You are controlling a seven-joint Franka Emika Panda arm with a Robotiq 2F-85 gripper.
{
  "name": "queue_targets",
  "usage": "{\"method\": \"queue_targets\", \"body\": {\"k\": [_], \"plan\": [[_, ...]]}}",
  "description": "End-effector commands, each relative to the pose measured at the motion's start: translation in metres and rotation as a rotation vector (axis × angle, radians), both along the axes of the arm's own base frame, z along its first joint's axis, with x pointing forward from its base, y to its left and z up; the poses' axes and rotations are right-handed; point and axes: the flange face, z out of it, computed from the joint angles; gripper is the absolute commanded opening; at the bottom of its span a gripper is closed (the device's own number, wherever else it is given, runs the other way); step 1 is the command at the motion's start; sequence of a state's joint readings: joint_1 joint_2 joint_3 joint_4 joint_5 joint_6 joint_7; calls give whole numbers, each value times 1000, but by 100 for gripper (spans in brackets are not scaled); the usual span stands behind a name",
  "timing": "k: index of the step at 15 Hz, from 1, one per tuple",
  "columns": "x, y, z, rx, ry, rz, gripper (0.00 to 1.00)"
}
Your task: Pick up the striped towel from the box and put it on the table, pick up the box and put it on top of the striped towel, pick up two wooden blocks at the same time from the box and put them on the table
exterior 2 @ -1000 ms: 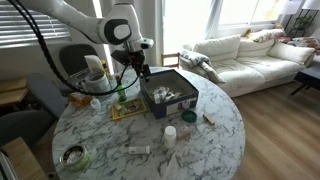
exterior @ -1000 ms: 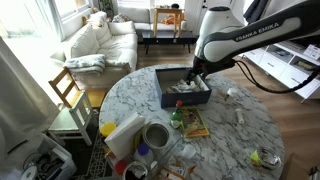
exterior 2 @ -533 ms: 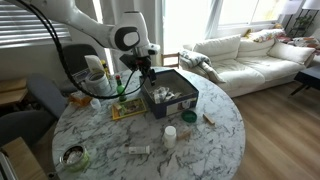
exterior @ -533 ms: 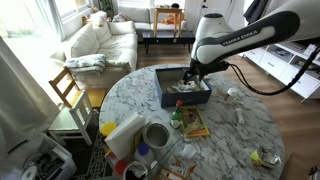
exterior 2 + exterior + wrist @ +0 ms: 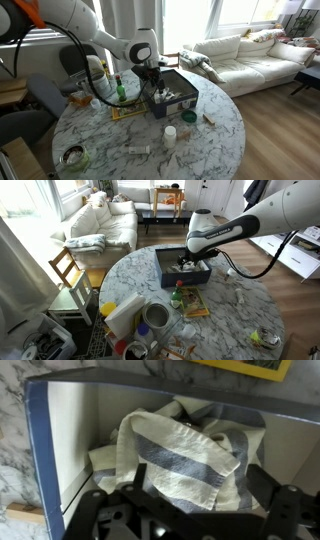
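The dark blue box (image 5: 168, 277) stands on the marble table (image 5: 238, 308) and shows in both exterior views (image 5: 160, 108). In the wrist view its blue wall (image 5: 40, 455) frames a tan inside. The striped towel (image 5: 180, 455) lies crumpled in it, off-white with grey-blue stripes. My gripper (image 5: 200, 482) is open, its fingers on either side of the towel just above it. It hangs low over the box in both exterior views (image 5: 187, 260) (image 5: 155, 80). No wooden blocks show in the box; the towel covers part of the box floor.
A yellow book (image 5: 191, 303) and a green bottle (image 5: 121, 90) lie beside the box. A bowl (image 5: 155, 315) and a white cup (image 5: 170, 135) stand nearer the table edge. A wooden chair (image 5: 68, 272) and a sofa (image 5: 100, 220) are beyond the table.
The arm has come down and over the box. The gripper, which was above the box's edge, now sits low inside it over the towel.
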State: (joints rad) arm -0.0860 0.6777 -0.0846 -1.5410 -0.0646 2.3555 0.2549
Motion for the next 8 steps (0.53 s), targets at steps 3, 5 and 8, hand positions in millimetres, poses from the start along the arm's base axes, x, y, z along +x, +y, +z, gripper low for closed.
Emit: {"method": "queue_targets", "body": {"k": [3, 5, 8], "plan": [[21, -16, -50, 39, -28, 3, 100], [26, -16, -60, 43, -61, 0, 100], [33, -16, -72, 30, -100, 12, 100]]}}
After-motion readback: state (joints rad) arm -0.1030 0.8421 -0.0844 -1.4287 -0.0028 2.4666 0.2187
